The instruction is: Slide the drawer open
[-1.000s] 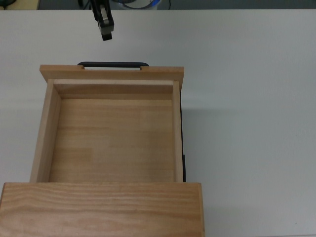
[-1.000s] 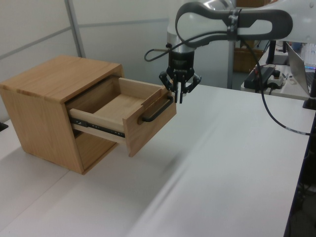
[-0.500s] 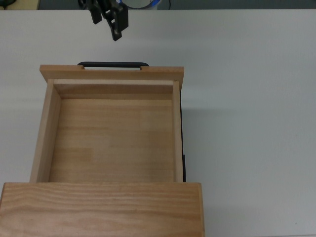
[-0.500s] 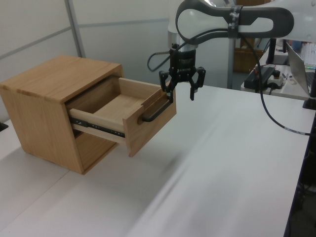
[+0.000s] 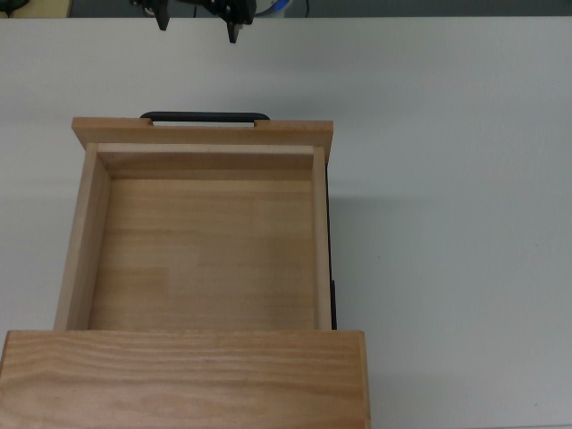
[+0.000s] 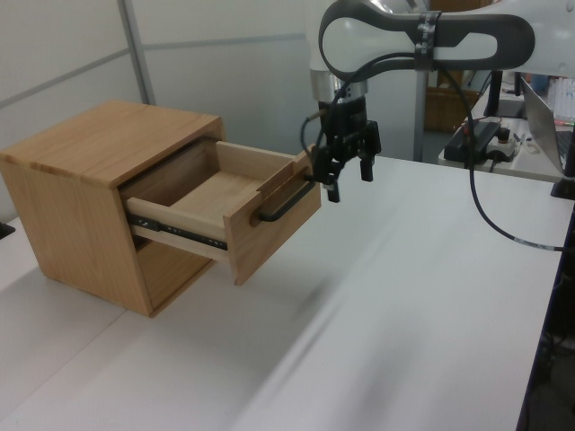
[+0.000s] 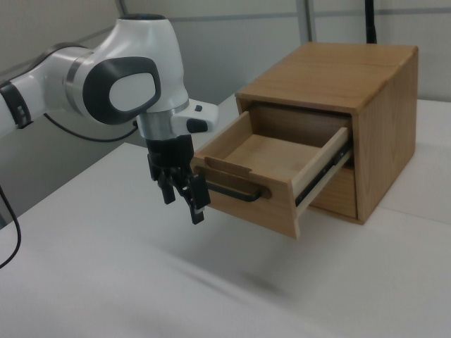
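The drawer (image 5: 206, 250) stands pulled far out of the wooden cabinet (image 5: 183, 375), its inside bare. Its black bar handle (image 5: 205, 116) runs along the front panel (image 5: 202, 132). My gripper (image 5: 197, 25) hovers beyond the handle at the top view's upper edge, open, with nothing between its fingers. In the left view the gripper (image 6: 348, 177) hangs just right of the handle (image 6: 286, 203), apart from it. In the right view the gripper (image 7: 183, 203) sits left of the drawer front (image 7: 246, 201), fingertips pointing down towards the table.
The cabinet (image 6: 99, 144) rests on a white table (image 6: 386, 314). The cabinet's recessed inside shows beneath the open drawer. Cables and equipment (image 6: 490, 135) lie at the left view's far right, behind the arm.
The gripper has backed away from the handle, its fingers spreading wide apart and turning. The drawer has not moved.
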`<act>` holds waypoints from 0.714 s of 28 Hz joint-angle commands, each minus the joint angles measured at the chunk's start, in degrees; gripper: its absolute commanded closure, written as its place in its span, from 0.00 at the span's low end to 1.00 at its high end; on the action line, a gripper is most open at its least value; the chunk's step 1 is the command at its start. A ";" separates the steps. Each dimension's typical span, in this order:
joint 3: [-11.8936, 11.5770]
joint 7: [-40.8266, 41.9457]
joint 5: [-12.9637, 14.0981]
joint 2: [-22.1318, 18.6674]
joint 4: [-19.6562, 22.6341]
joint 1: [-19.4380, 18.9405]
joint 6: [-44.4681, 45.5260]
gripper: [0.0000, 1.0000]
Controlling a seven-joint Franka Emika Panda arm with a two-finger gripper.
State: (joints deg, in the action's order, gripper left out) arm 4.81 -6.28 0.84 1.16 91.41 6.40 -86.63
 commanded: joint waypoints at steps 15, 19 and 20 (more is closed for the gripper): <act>0.37 17.35 -7.26 1.39 -0.18 -0.77 -4.25 0.00; 2.30 16.92 -8.05 1.56 -0.09 -0.86 -5.31 0.00; 3.26 17.00 -9.10 1.65 -0.09 -0.77 -5.31 0.00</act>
State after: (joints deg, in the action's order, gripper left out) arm 5.82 9.71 -5.89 2.64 91.42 5.87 -90.82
